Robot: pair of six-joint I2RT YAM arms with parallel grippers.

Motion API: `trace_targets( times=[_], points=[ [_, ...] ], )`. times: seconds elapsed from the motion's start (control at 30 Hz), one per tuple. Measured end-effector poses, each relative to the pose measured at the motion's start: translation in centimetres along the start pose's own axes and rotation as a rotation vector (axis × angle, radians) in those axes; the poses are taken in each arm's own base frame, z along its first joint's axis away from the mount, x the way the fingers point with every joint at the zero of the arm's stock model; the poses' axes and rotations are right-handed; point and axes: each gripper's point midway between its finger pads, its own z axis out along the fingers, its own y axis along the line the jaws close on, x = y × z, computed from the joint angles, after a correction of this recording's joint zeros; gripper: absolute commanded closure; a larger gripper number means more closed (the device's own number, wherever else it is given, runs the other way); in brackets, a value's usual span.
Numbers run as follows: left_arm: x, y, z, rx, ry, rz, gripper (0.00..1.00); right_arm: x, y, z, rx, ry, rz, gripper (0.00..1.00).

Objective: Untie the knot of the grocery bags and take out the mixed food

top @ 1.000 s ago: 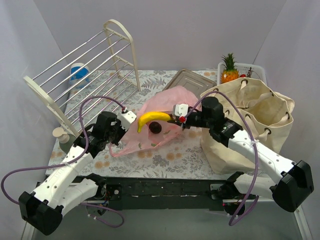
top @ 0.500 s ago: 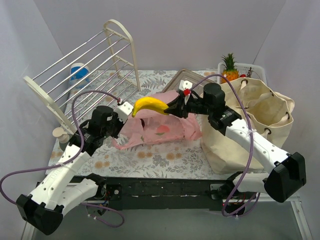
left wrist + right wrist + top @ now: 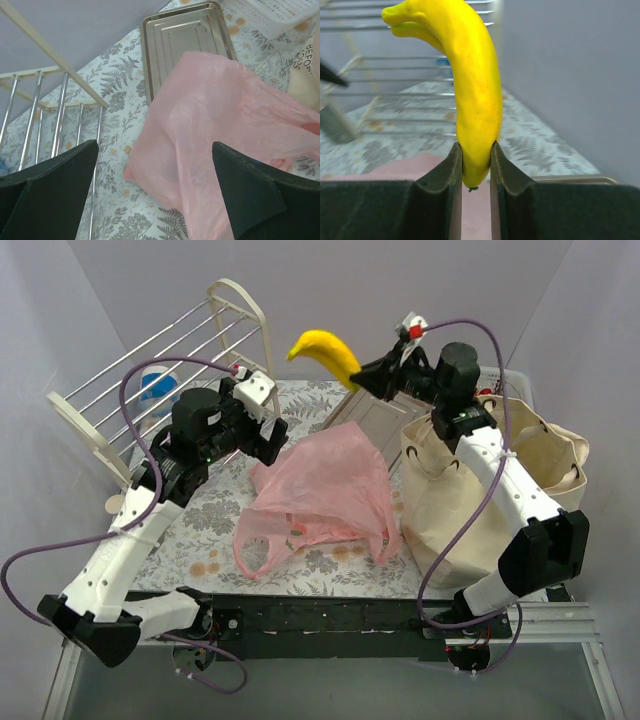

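I can't make out what lies inside the pink bag [image 3: 320, 490]; my right gripper [image 3: 476, 155] pinches the banana [image 3: 475, 90], and my left gripper [image 3: 155, 145] hangs spread wide.

Upper left: tilted cream rack [image 3: 170, 370] with metal rods, blue-and-white tub [image 3: 158, 388] behind. Top centre: steel tray [image 3: 185, 39] flat on floral tabletop [image 3: 215, 515]. Top right: white slotted basket [image 3: 270, 15].

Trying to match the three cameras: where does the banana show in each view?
Top external: banana at upper middle, raised high in the right gripper.
Left wrist: not in it.
Right wrist: centre of the frame, standing up from between the gripper's fingers.
Shared landmark: the wire rack, on the left in all three views.
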Motion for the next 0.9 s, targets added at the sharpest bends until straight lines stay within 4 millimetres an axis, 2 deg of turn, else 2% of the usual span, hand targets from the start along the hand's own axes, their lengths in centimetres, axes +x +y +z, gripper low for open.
trace_targets(
  times=[0.07, 0.13, 0.27, 0.33, 0.4, 0.47, 0.57, 0.6, 0.77, 0.83, 0.9],
  points=[
    [0.3, -0.2, 1.3, 0.022, 0.014, -0.003, 0.02, -1.9, -4.2, -0.8, 0.130, -0.034, -0.014, 0.99],
    [0.7, -0.6, 2.9, 0.054, 0.030, -0.007, 0.02, -3.7, -9.0, -2.7, 0.292, -0.065, -0.042, 0.99],
    [1.3, -1.2, 5.3, 0.102, 0.042, -0.017, 0.02, -5.7, -17.5, -9.0, 0.609, -0.077, -0.116, 0.99],
    [1.3, -1.3, 5.8, 0.114, 0.038, -0.021, 0.02, -5.6, -20.2, -12.2, 0.734, -0.053, -0.141, 0.99],
    [1.3, -1.5, 6.1, 0.121, 0.017, -0.022, 0.02, -4.5, -21.7, -15.3, 0.834, -0.004, -0.158, 0.99],
    [1.6, -1.8, 6.2, 0.130, 0.006, -0.027, 0.02, -2.4, -21.6, -17.8, 0.895, 0.068, -0.158, 0.99],
    [2.8, -2.3, 6.5, 0.145, 0.017, -0.036, 0.02, 1.5, -19.3, -21.8, 0.945, 0.203, -0.150, 0.99],
    [3.3, -2.4, 6.6, 0.149, 0.024, -0.039, 0.02, 2.6, -18.0, -23.0, 0.948, 0.242, -0.164, 0.99],
    [5.5, -3.0, 7.2, 0.164, 0.055, -0.047, 0.02, 4.6, -9.9, -26.5, 0.872, 0.370, -0.287, 0.99],
    [5.9, -3.1, 7.4, 0.168, 0.058, -0.048, 0.02, 5.1, -7.8, -27.1, 0.819, 0.417, -0.340, 0.99],
    [5.9, -3.1, 7.7, 0.172, 0.053, -0.047, 0.02, 7.1, -5.9, -27.8, 0.755, 0.494, -0.381, 0.99]
  ],
)
